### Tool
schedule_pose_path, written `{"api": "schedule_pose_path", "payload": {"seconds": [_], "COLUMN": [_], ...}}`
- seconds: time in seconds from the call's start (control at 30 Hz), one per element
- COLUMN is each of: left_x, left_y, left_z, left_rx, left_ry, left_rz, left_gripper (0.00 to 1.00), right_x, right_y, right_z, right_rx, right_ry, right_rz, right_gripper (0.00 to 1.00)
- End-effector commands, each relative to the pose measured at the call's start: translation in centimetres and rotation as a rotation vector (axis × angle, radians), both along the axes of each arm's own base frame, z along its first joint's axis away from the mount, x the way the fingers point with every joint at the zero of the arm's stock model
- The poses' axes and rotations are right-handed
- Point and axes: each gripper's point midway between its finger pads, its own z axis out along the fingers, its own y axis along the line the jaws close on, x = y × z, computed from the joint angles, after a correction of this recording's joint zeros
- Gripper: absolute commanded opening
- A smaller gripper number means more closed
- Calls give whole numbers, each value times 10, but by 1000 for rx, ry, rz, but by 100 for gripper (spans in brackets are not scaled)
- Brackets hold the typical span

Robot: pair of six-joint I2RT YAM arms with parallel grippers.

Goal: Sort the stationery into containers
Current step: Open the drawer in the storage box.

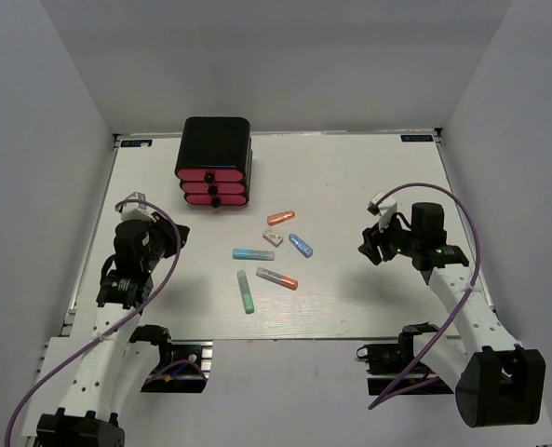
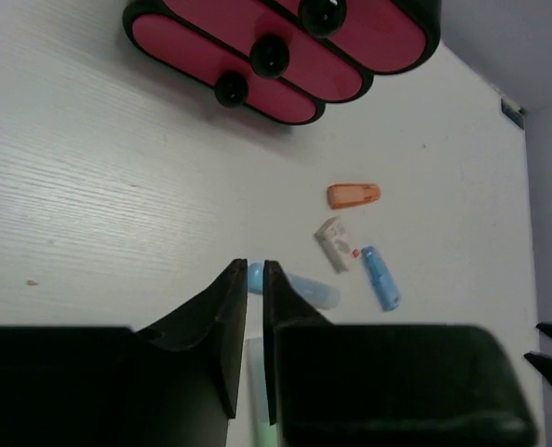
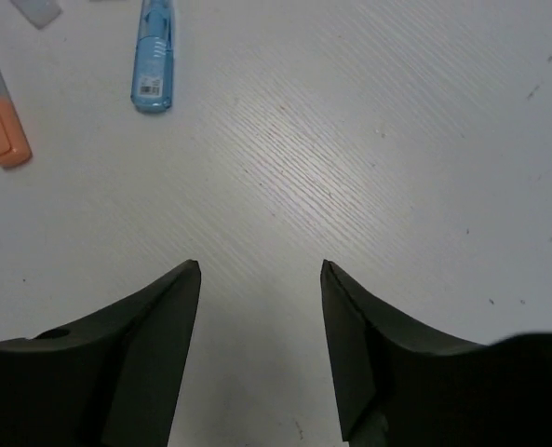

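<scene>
Standing at the 11 o'clock part of the white table [image 1: 369, 177], the black cabinet [image 1: 216, 144] shows three pink drawers [image 1: 214, 187] stacked, all pushed in, each with a black round knob [image 1: 215, 201] facing the arms.

Stationery lies loose near the table centre, well apart from the cabinet:
- orange stick [image 1: 280, 218], toward 12 o'clock of the group
- small white block [image 1: 274, 238], just below it
- blue stick [image 1: 300, 245], at 3 o'clock of the block
- light blue stick [image 1: 247, 253], at 9 o'clock of the group
- grey stick with orange tip [image 1: 276, 277], toward 6 o'clock
- green stick [image 1: 246, 291], at 7 o'clock, lying roughly lengthwise toward the arms

Left end effector [image 2: 255, 270]: fingers nearly together, only a narrow slit between them, holding nothing. It sits at 9 o'clock of the group, above the table.

Right end effector [image 3: 261, 268]: fingers spread wide, empty, over bare table at 3 o'clock of the group. Its wrist view shows the blue stick and the orange tip toward 11 o'clock.
</scene>
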Motion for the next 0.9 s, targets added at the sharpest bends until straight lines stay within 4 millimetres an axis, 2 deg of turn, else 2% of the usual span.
{"api": "schedule_pose_path", "payload": {"seconds": [0.0, 0.07, 0.1, 0.13, 0.17, 0.2, 0.27, 0.3, 0.37, 0.4, 0.43, 0.5, 0.57, 0.6, 0.77, 0.8, 0.87], "left_x": [14, 25, 30, 35, 41, 52, 64, 77, 91, 101, 109, 126, 137, 144, 165, 167, 174], "left_y": [-11, -17, -18, -21, -23, -27, -30, -32, -33, -34, -35, -36, -39, -41, -49, -50, -51], "left_z": [1, -4, -8, -8, -6, -9, -10, -12, -14, -4, -17, -7, -16, -9, -12, -18, -10], "left_rx": [-26, -37, -36, -41, -46, -46, -49, -49, -49, -50, -48, -38, -33, -29, -14, -18, -18], "left_ry": [-32, -24, -15, -13, -15, -7, -1, 8, 19, -5, 36, 3, 27, 4, 11, 21, -4], "left_rz": [-55, -84, -84, -96, -108, -117, -127, -127, -126, -127, -126, -131, -143, -155, -206, -214, -215], "left_gripper": [20, 17, 22, 36, 51, 65, 73, 74, 74, 74, 72, 70, 64, 63, 61, 61, 59], "right_x": [-7, -3, -1, -1, 3, 4, 5, 9, 12, 15, 16, 18, 20, 22, 23, 24, 23], "right_y": [19, 21, 21, 21, 21, 22, 22, 22, 22, 22, 23, 24, 24, 24, 23, 24, 25], "right_z": [4, 4, 2, 1, 1, 2, 0, 2, -1, 2, 1, 2, 3, 3, 1, 1, 1], "right_rx": [88, 97, 110, 112, 111, 125, 130, 135, 135, 137, 140, 143, 145, 144, 146, 148, 148], "right_ry": [19, 8, 19, 25, 11, 16, 28, 18, 27, 19, 25, 19, 12, 0, 0, -5, -7], "right_rz": [79, 73, 56, 49, 48, 35, 30, 22, 14, 12, 10, 13, 12, 14, 8, 11, 18], "right_gripper": [58, 49, 49, 52, 63, 66, 68, 68, 68, 68, 68, 68, 68, 68, 67, 67, 66]}}
